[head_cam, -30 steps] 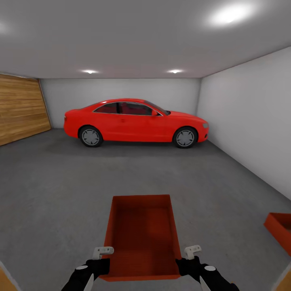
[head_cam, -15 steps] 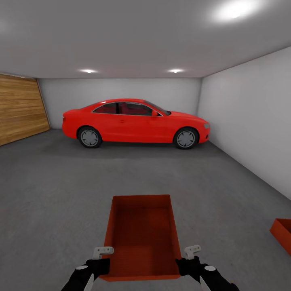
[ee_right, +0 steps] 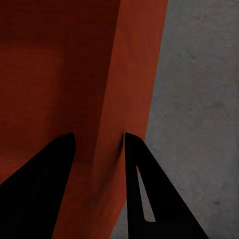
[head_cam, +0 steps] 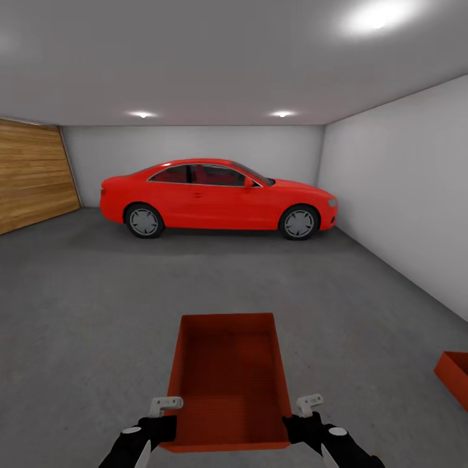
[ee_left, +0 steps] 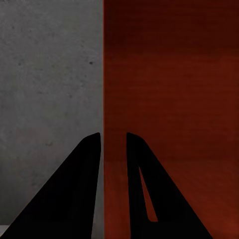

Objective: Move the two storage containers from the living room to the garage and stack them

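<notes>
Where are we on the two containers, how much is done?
Done: both are in the garage; one container sits on the concrete floor at right. In hand: the other container, its side walls clamped by left gripper and right gripper. Left: carry it over and stack it.

Bare garage. White back wall (head_cam: pixel 195 140), white right wall (head_cam: pixel 403 188). Grey ceiling (head_cam: pixel 195 58), three round recessed lights glowing. Light wooden plank door (head_cam: pixel 32 175) on left side. Dark grey speckled concrete floor (head_cam: pixel 91 305). Red car (head_cam: pixel 218 197) parked side-on near back wall, nose toward right wall.
</notes>
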